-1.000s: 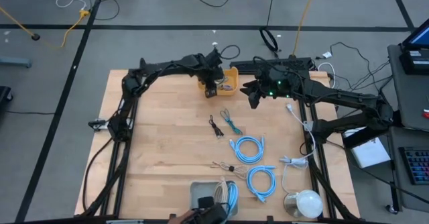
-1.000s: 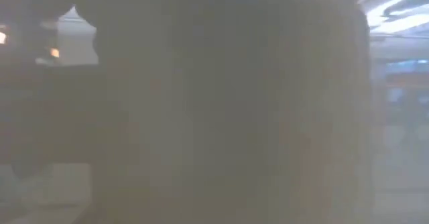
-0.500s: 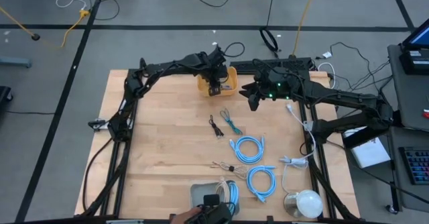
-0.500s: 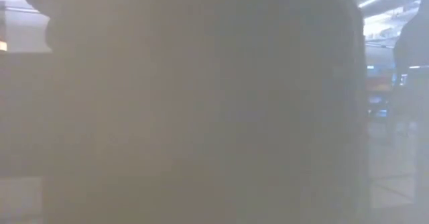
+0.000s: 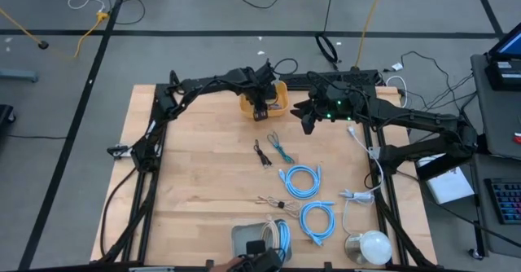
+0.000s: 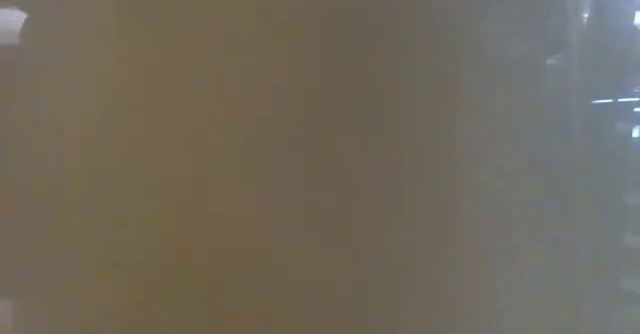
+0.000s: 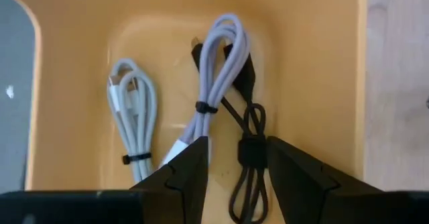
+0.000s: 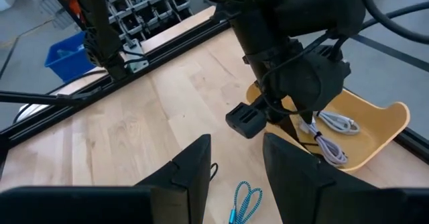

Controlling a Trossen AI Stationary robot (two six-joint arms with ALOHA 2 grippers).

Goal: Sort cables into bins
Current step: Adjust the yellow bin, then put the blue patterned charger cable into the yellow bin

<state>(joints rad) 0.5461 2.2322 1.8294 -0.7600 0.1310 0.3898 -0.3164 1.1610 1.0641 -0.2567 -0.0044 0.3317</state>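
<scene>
- The wooden bench (image 5: 203,166) carries everything, with both dark arms reaching over its far half.
- The left gripper (image 7: 234,158) hangs over the orange-yellow bin (image 5: 278,98) at the far edge of the bench; its fingers (image 7: 184,174) are spread, with a gap between them, and pinch nothing.
- In the left wrist view three bundled cables lie on the floor of that bin: a grey-white cable (image 7: 134,117) off to one side of the fingers, a longer grey cable (image 7: 218,70) whose lower end lies just beside one finger, and a thin black cable (image 7: 249,157) lying in the gap between the two fingers.
- I cannot tell whether the fingers touch the black cable or stand above it.
- The right gripper (image 8: 234,162) hovers over bare bench just beside the orange-yellow bin, pointing toward the left arm; its fingers (image 8: 191,163) are spread apart and empty.
- The pale grey bin (image 5: 244,238) sits at the near edge of the bench and holds a beige cable (image 5: 269,230) and a light-blue cable (image 5: 282,238).
- Two coiled light-blue cables lie loose on the bench, well apart from both grippers: one (image 5: 300,180) toward the middle, the other (image 5: 317,220) nearer the front.
- A short teal cable (image 5: 280,149) and a short black cable (image 5: 261,154) lie side by side between the orange-yellow bin and the blue coils.
- A thin beige-and-black cable (image 5: 275,201) lies just ahead of the grey bin.
- A round white dome (image 5: 374,245) stands at the near right corner, a white cord (image 5: 358,195) beside it.
- The low view is wholly blocked by a blur.
</scene>
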